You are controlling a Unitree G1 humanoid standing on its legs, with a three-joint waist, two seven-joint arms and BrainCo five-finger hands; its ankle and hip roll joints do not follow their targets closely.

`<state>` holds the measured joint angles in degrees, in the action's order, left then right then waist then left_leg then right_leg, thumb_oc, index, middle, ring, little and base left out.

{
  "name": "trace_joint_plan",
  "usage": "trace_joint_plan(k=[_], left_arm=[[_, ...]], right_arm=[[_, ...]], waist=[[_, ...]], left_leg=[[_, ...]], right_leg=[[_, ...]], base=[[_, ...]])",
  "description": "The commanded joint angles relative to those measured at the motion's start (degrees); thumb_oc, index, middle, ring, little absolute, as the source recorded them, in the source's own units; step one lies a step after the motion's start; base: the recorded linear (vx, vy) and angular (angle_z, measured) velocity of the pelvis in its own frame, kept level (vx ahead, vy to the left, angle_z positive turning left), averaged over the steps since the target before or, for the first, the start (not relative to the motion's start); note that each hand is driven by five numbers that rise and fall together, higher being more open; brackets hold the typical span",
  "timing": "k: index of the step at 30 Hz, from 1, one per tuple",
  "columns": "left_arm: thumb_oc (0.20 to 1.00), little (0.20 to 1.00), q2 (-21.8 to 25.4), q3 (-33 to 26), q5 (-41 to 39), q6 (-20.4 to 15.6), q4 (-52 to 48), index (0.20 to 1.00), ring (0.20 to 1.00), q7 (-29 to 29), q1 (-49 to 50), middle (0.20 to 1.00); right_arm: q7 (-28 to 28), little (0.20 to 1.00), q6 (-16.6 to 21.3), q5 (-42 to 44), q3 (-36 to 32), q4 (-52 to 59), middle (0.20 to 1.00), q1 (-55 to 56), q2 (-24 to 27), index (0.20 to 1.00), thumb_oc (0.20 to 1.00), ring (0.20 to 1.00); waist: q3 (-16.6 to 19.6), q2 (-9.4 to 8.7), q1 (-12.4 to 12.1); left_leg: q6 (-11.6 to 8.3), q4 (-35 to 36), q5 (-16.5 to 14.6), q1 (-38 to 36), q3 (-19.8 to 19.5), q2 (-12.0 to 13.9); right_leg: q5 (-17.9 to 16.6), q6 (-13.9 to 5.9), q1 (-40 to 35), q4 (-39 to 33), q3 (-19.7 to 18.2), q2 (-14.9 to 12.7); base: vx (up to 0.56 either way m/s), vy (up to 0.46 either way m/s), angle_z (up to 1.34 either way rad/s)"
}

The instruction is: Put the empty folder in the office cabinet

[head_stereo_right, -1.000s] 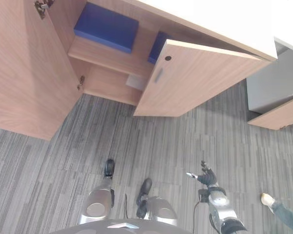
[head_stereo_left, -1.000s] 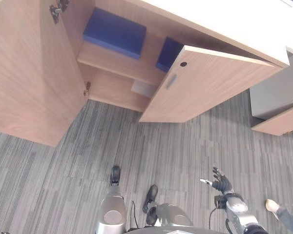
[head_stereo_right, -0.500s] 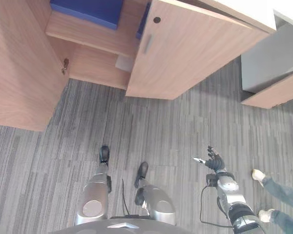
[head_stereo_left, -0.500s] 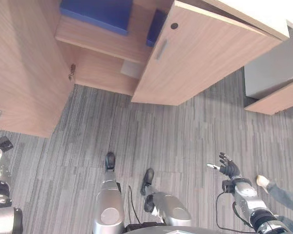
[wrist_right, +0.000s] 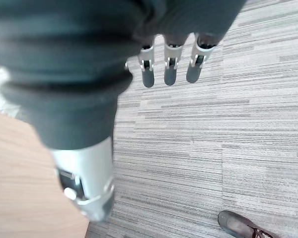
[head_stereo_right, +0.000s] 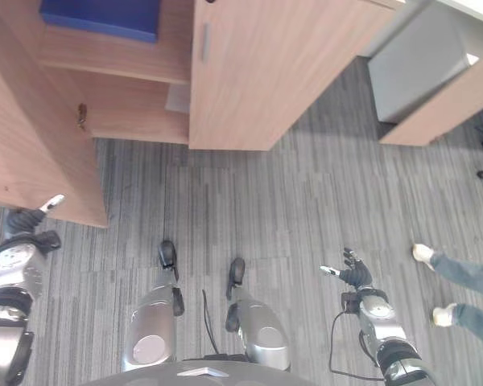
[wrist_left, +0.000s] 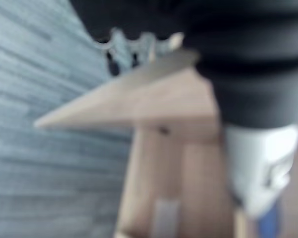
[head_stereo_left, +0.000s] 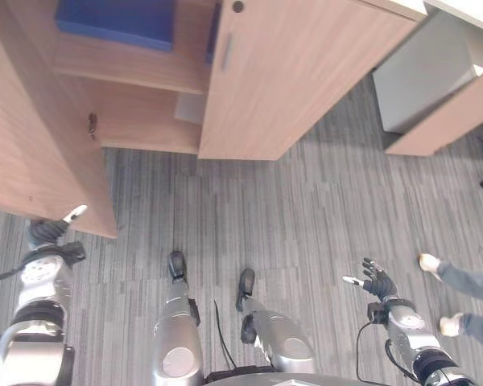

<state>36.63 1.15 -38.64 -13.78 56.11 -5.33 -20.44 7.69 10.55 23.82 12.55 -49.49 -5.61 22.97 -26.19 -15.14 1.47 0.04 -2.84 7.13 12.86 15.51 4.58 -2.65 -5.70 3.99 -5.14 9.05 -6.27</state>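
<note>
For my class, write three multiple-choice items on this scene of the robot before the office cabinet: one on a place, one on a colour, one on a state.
1. Where does the folder lie?
A. on the carpet
B. on the upper shelf inside the cabinet
C. in the right hand

2. What colour is the folder?
A. blue
B. red
C. green

3. How is the right hand?
A. shut on the folder
B. curled into a fist
C. open, holding nothing

Answers:
1 B: the folder rests on the upper shelf of the cabinet, behind the open door.
2 A: its surface shows plain blue.
3 C: the right hand hangs over the carpet with fingers spread and nothing between them; the right wrist view shows its fingers straight. The left hand shows near the open door's lower corner.
</note>
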Motion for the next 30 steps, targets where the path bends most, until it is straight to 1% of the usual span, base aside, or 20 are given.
trace_joint_plan(k=[1, 2, 4, 6, 8, 9, 10, 11, 14, 15, 16, 19, 20, 22, 23, 25, 26, 28, 29, 30], left_arm=[[1.000, 1.000, 0.16, 3.32, 0.78, -3.47, -0.88, 1.000, 1.000, -2.71, -5.15, 1.000], [1.000, 1.000, 0.16, 3.32, 0.78, -3.47, -0.88, 1.000, 1.000, -2.71, -5.15, 1.000], [1.000, 1.000, -1.42, 4.75, 1.77, -2.33, -0.20, 1.000, 1.000, -1.44, -7.03, 1.000], [1.000, 1.000, -2.34, 5.71, 2.18, -1.80, 1.20, 1.000, 1.000, 0.49, -8.67, 1.000], [1.000, 1.000, -2.12, 6.14, 3.98, -1.49, 3.09, 1.000, 1.000, 4.28, -10.97, 1.000], [1.000, 1.000, -2.12, 6.14, 3.98, -1.49, 3.09, 1.000, 1.000, 4.28, -10.97, 1.000], [1.000, 1.000, -1.18, 6.56, 5.24, -0.88, 4.81, 1.000, 1.000, 7.74, -13.41, 1.000], [1.000, 1.000, -0.51, 6.80, 5.34, -0.85, 5.83, 1.000, 1.000, 8.89, -14.79, 1.000], [1.000, 1.000, 0.53, 7.07, 4.99, -0.30, 7.32, 1.000, 1.000, 9.55, -16.64, 1.000], [1.000, 1.000, 3.46, 8.10, 4.36, 1.33, 11.36, 1.000, 1.000, 10.91, -22.14, 1.000], [1.000, 1.000, 4.61, 8.79, 4.20, 2.27, 12.74, 1.000, 1.000, 11.09, -24.32, 1.000], [1.000, 1.000, 6.71, 10.60, 3.63, 4.58, 14.98, 1.000, 1.000, 11.66, -28.61, 1.000], [1.000, 1.000, 6.71, 10.60, 3.63, 4.58, 14.98, 1.000, 1.000, 11.66, -28.61, 1.000], [1.000, 1.000, 7.39, 11.82, 1.71, 6.16, 16.70, 1.000, 1.000, 11.33, -30.79, 1.000], [1.000, 1.000, 7.39, 11.82, 1.71, 6.16, 16.70, 1.000, 1.000, 11.33, -30.79, 1.000], [1.000, 1.000, 6.60, 11.92, 1.83, 7.33, 16.95, 1.000, 1.000, 9.74, -30.38, 1.000], [1.000, 1.000, 5.03, 11.90, 1.00, 7.40, 16.33, 1.000, 1.000, 7.44, -28.25, 1.000], [1.000, 1.000, 2.50, 11.69, 2.41, 7.19, 14.76, 1.000, 1.000, 5.38, -24.34, 1.000], [1.000, 1.000, 2.50, 11.69, 2.41, 7.19, 14.76, 1.000, 1.000, 5.38, -24.34, 1.000], [1.000, 1.000, 0.52, 11.50, 1.95, 7.61, 13.37, 1.000, 1.000, 3.07, -21.13, 1.000]], right_arm=[[-2.07, 1.000, 0.43, 1.50, -0.90, -0.17, 1.000, -0.08, 4.93, 1.000, 1.000, 1.000], [-2.07, 1.000, 0.43, 1.50, -0.90, -0.17, 1.000, -0.08, 4.93, 1.000, 1.000, 1.000], [-2.80, 1.000, 0.29, 0.92, -1.06, -0.36, 1.000, 0.43, 4.54, 1.000, 1.000, 1.000], [-3.52, 1.000, 0.25, -0.16, -1.26, -0.45, 1.000, 1.01, 4.22, 1.000, 1.000, 1.000], [-4.36, 1.000, 0.37, -1.12, -1.16, -0.43, 1.000, 1.50, 4.18, 1.000, 1.000, 1.000], [-4.36, 1.000, 0.37, -1.12, -1.16, -0.43, 1.000, 1.50, 4.18, 1.000, 1.000, 1.000], [-4.82, 1.000, 0.42, -1.70, -1.10, -0.50, 1.000, 1.61, 4.37, 1.000, 1.000, 1.000], [-4.92, 1.000, 0.53, -1.88, -1.07, -0.58, 1.000, 1.58, 4.55, 1.000, 1.000, 1.000], [-4.99, 1.000, 0.84, -2.02, -0.95, -0.66, 1.000, 1.55, 4.87, 1.000, 1.000, 1.000], [-5.37, 1.000, 2.01, -2.72, -0.44, -1.13, 1.000, 1.39, 5.47, 1.000, 1.000, 1.000], [-5.25, 1.000, 2.86, -2.92, -0.18, -1.61, 1.000, 1.24, 5.77, 1.000, 1.000, 1.000], [-6.26, 1.000, 3.51, -3.08, 0.65, -1.31, 1.000, 0.75, 6.17, 1.000, 1.000, 1.000], [-6.26, 1.000, 3.51, -3.08, 0.65, -1.31, 1.000, 0.75, 6.17, 1.000, 1.000, 1.000], [-6.99, 1.000, 4.38, -3.03, 1.25, -1.81, 1.000, 0.07, 6.30, 1.000, 1.000, 1.000], [-6.99, 1.000, 4.38, -3.03, 1.25, -1.81, 1.000, 0.07, 6.30, 1.000, 1.000, 1.000], [-7.63, 1.000, 4.67, -2.72, 1.65, -1.93, 1.000, -0.38, 5.90, 1.000, 1.000, 1.000], [-8.04, 1.000, 4.88, -2.82, 1.73, -1.86, 1.000, -0.70, 5.47, 1.000, 1.000, 1.000], [-8.19, 1.000, 4.68, -3.04, 1.62, -1.31, 1.000, -0.58, 4.84, 1.000, 1.000, 1.000], [-8.19, 1.000, 4.68, -3.04, 1.62, -1.31, 1.000, -0.58, 4.84, 1.000, 1.000, 1.000], [-8.01, 1.000, 4.58, -3.46, 1.55, -0.83, 1.000, -0.44, 4.37, 1.000, 1.000, 1.000]], waist=[[7.07, 6.50, 3.00], [7.07, 6.50, 3.00], [7.80, 6.95, 4.36], [8.49, 7.48, 5.68], [9.03, 8.05, 6.97], [9.03, 8.05, 6.97], [9.32, 8.52, 7.87], [9.39, 8.75, 8.27], [9.43, 9.07, 8.78], [9.48, 9.93, 10.05], [9.39, 10.28, 10.45], [9.00, 11.16, 11.01], [9.00, 11.16, 11.01], [8.55, 11.77, 11.03], [8.55, 11.77, 11.03], [8.35, 11.96, 10.72], [8.09, 12.22, 10.16], [8.01, 12.40, 9.59], [8.01, 12.40, 9.59], [8.01, 12.49, 9.04]], left_leg=[[-0.48, 3.20, -12.43, -10.89, 0.30, 2.03], [-0.48, 3.20, -12.43, -10.89, 0.30, 2.03], [-0.47, 3.11, -12.46, -11.41, 1.39, 1.97], [-0.45, 3.19, -12.43, -11.98, 2.38, 1.81], [-0.46, 3.07, -12.47, -12.28, 3.43, 1.61], [-0.46, 3.07, -12.47, -12.28, 3.43, 1.61], [-0.38, 3.01, -12.59, -12.48, 4.05, 1.39], [-0.35, 2.94, -12.66, -12.54, 4.37, 1.28], [-0.32, 2.89, -12.74, -12.55, 4.73, 1.12], [-0.25, 2.63, -12.94, -12.36, 5.53, 0.77], [-0.21, 2.34, -13.08, -12.12, 5.79, 0.63], [-0.19, 2.19, -13.13, -11.52, 6.08, 0.20], [-0.19, 2.19, -13.13, -11.52, 6.08, 0.20], [-0.02, 2.03, -13.21, -11.05, 5.91, -0.27], [-0.02, 2.03, -13.21, -11.05, 5.91, -0.27], [0.05, 1.99, -13.17, -10.86, 5.62, -0.37], [0.15, 2.10, -13.09, -10.94, 5.03, -0.56], [0.26, 2.54, -12.86, -11.39, 4.42, -0.77], [0.26, 2.54, -12.86, -11.39, 4.42, -0.77], [0.34, 2.95, -12.62, -11.78, 3.93, -0.89]], right_leg=[[-0.21, -3.20, 1.10, 4.28, -0.90, 0.37], [-0.21, -3.20, 1.10, 4.28, -0.90, 0.37], [-0.55, -3.37, 1.13, 4.01, -1.86, 0.30], [-0.89, -3.51, 1.20, 3.79, -2.87, 0.25], [-1.09, -3.66, 1.33, 3.56, -3.73, 0.09], [-1.09, -3.66, 1.33, 3.56, -3.73, 0.09], [-1.16, -3.74, 1.55, 3.55, -4.28, -0.05], [-1.16, -3.78, 1.67, 3.57, -4.52, -0.13], [-1.19, -3.83, 1.84, 3.50, -4.82, -0.22], [-1.31, -3.97, 2.42, 3.37, -5.51, -0.55], [-1.35, -4.03, 2.70, 3.33, -5.75, -0.75], [-1.54, -4.27, 3.43, 3.15, -5.97, -1.33], [-1.54, -4.27, 3.43, 3.15, -5.97, -1.33], [-1.58, -4.48, 3.85, 3.26, -5.90, -1.92], [-1.58, -4.48, 3.85, 3.26, -5.90, -1.92], [-1.58, -4.64, 3.95, 3.49, -5.51, -2.30], [-1.43, -4.75, 3.80, 3.91, -4.95, -2.70], [-1.26, -4.82, 3.42, 4.38, -4.36, -2.98], [-1.26, -4.82, 3.42, 4.38, -4.36, -2.98], [-1.13, -4.83, 3.03, 4.71, -3.95, -3.14]], base=[[0.06, 0.025, -0.38], [0.06, 0.026, -0.33], [0.10, 0.053, -0.32], [0.12, 0.080, -0.51], [0.09, 0.082, -0.78], [0.07, 0.094, -0.36], [0.06, 0.097, -0.14], [0.06, 0.097, -0.14], [0.02, 0.101, -0.34], [0.02, 0.178, -0.09], [0.01, 0.216, -0.11], [-0.03, 0.100, -0.21], [-0.04, 0.069, -0.07], [-0.06, 0.060, 0.05], [-0.06, 0.027, 0.00], [-0.07, -0.013, 0.01], [-0.07, -0.040, 0.05], [-0.04, -0.046, 0.14], [-0.02, -0.051, 0.16], [0.00, -0.069, 0.09]])
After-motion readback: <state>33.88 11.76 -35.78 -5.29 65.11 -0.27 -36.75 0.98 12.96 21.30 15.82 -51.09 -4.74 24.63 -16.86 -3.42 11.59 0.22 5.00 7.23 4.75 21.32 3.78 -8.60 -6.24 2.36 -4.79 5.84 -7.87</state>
